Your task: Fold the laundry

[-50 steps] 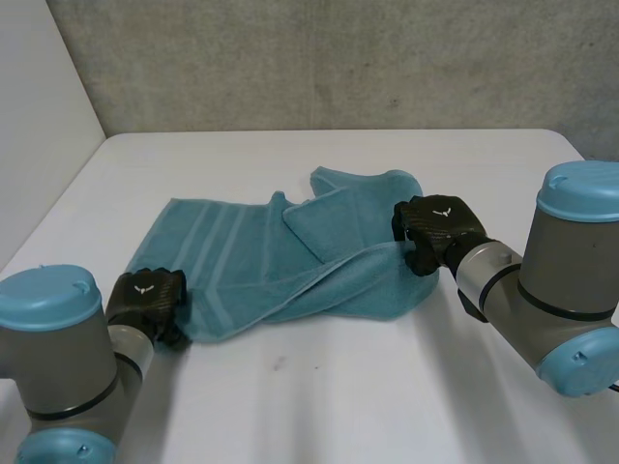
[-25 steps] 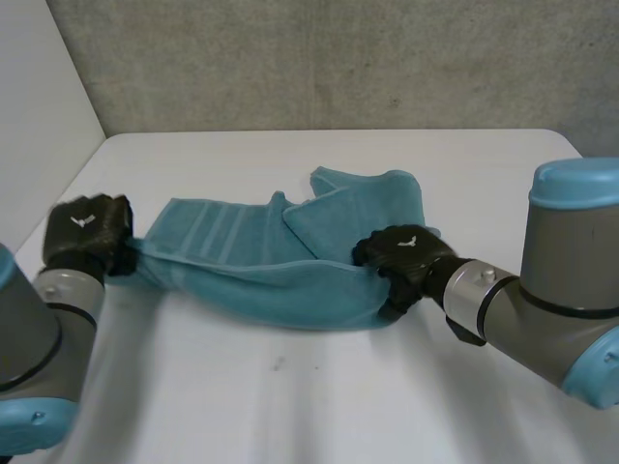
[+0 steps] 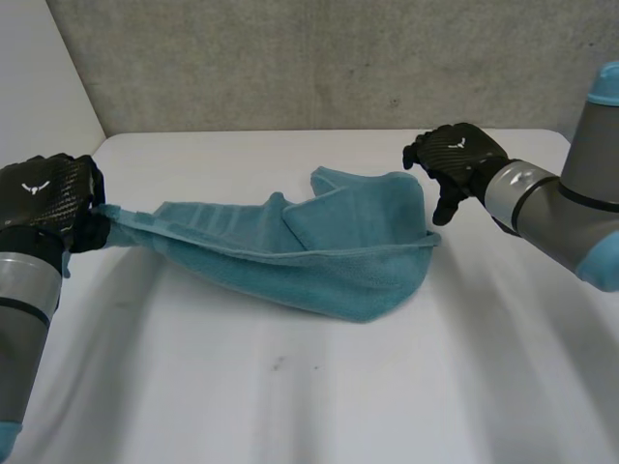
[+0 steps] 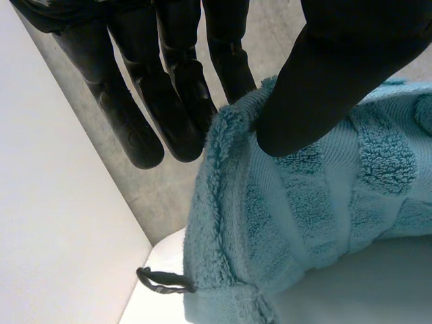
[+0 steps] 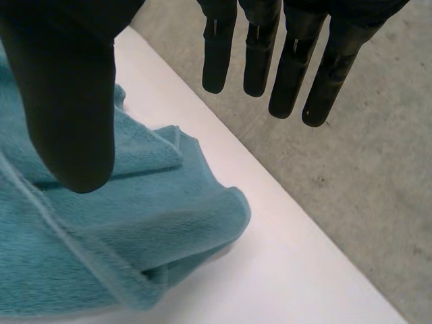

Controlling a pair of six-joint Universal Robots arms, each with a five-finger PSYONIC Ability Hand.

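A teal towel lies crumpled across the middle of the white table. Its left end is lifted off the table. My left hand is raised at the far left, shut on that end's corner. In the left wrist view the thumb presses the towel's edge against the fingers; a small hanging loop dangles below. My right hand hovers above the towel's right end with straight fingers, holding nothing. Under its palm in the right wrist view lies the folded towel.
A grey wall runs behind the table's far edge. A white panel stands at the left. Bare table stretches in front of the towel and to its right.
My left hand closed on the towel's left corner and lifted it up and leftward. My right hand let go of the right end, opened and rose back toward the far right.
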